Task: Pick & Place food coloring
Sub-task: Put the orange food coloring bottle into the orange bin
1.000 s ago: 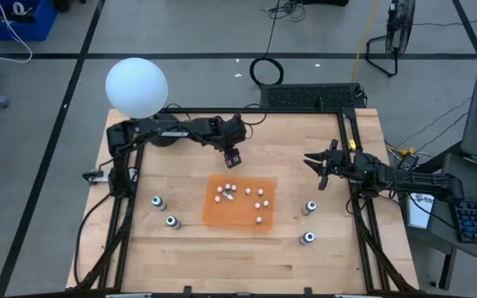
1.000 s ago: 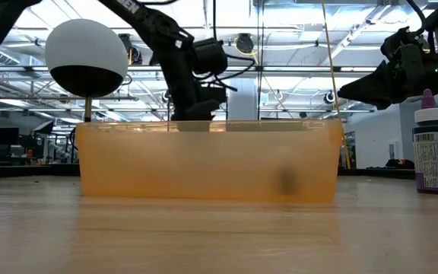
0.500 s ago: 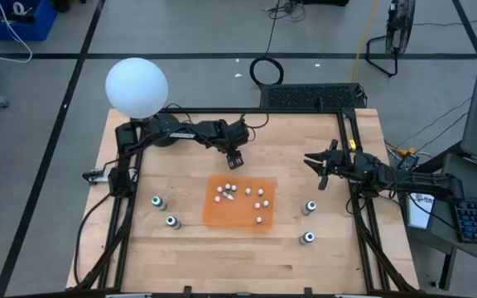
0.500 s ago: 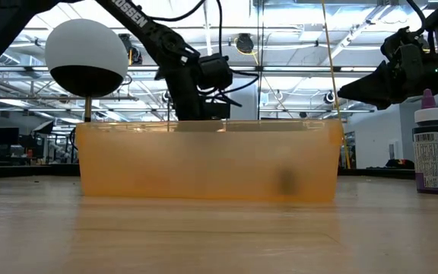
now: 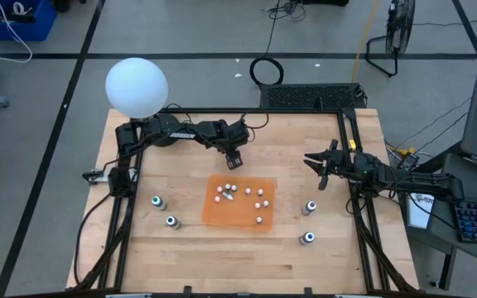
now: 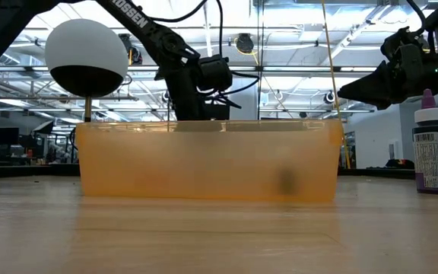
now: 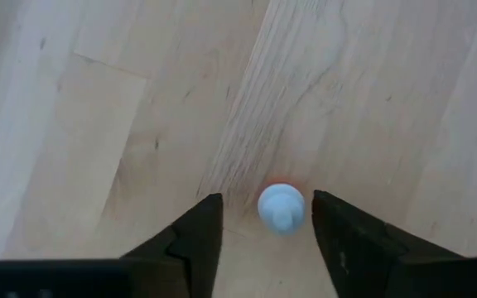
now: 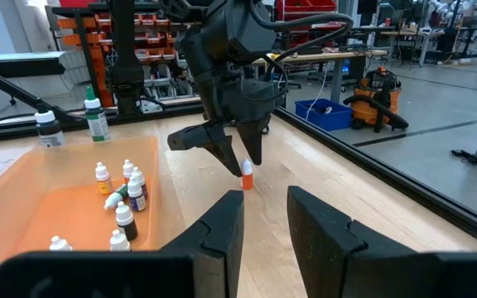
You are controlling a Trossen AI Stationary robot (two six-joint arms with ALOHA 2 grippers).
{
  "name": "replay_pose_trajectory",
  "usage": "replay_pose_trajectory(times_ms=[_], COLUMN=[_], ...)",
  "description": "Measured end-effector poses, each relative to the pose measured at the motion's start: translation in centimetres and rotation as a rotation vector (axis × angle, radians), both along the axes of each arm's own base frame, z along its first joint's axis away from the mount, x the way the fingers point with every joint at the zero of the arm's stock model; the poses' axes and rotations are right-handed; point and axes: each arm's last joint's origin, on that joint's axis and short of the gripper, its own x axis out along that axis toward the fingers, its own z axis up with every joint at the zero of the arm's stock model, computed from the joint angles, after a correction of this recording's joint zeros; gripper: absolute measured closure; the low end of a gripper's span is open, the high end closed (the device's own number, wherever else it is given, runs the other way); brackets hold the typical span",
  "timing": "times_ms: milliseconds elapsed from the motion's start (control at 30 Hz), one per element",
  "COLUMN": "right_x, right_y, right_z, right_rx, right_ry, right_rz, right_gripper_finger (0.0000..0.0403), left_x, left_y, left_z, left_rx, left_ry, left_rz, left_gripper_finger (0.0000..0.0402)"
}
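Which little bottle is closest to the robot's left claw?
The orange one standing alone on the bare wood, between the open left gripper fingers. The others sit on the orange tray.

Left arm reaches from its base at the table's far left corner across the far side toward the middle, elbow bent, wrist pitched down. Left gripper (image 5: 233, 159) points down at the tabletop, fingers (image 7: 197, 236) parted with a clear gap, tips close to the wood.

Right arm reaches in across the table's right edge, forearm roughly level, held above the surface. Right gripper (image 5: 315, 170) faces the table's centre, fingers (image 8: 222, 228) spread apart, holding nothing, well apart from the left gripper.
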Motion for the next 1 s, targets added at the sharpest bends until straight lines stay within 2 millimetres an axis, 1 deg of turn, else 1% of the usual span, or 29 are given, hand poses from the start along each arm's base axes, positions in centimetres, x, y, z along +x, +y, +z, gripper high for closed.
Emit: replay_pose_trajectory(times_ms=[100,300,400,500,567,667,833,933,1000], right_x=[0.0,0.0,0.0,0.0,0.0,0.0,0.0,0.0,0.0], right_y=[0.0,0.0,0.0,0.0,0.0,0.0,0.0,0.0,0.0], right_z=[0.0,0.0,0.0,0.0,0.0,0.0,0.0,0.0,0.0], right_rx=[0.000,0.000,0.000,0.000,0.000,0.000,0.000,0.000,0.000], right_ry=[0.000,0.000,0.000,0.000,0.001,0.000,0.000,-0.001,-0.001], right_rz=[-0.001,0.000,-0.001,0.000,-0.001,0.000,0.000,0.000,0.000], right_gripper_finger=[0.0319,0.0319,0.0319,0.0319,0.0319,0.0319,0.0319,0.0319,0.0319], left_x=[0.0,0.0,0.0,0.0,0.1,0.1,-0.1,-0.1,0.0], left_y=[0.0,0.0,-0.3,-1.2,-2.3,-4.7,-9.8,-12.9,-14.5], left_z=[0.0,0.1,0.4,1.7,3.1,5.3,9.0,9.7,9.7], left_rx=[-0.003,0.003,-0.001,0.001,0.002,0.028,0.031,0.008,-0.002], left_ry=[-0.002,-0.005,0.004,0.024,0.022,0.024,-0.048,-0.089,-0.099], left_rz=[-0.001,-0.013,-0.020,-0.040,-0.065,-0.111,-0.227,-0.265,-0.286], left_gripper_finger=[0.0253,0.0344,0.0347,0.0347,0.0347,0.0347,0.0347,0.0348,0.0347])
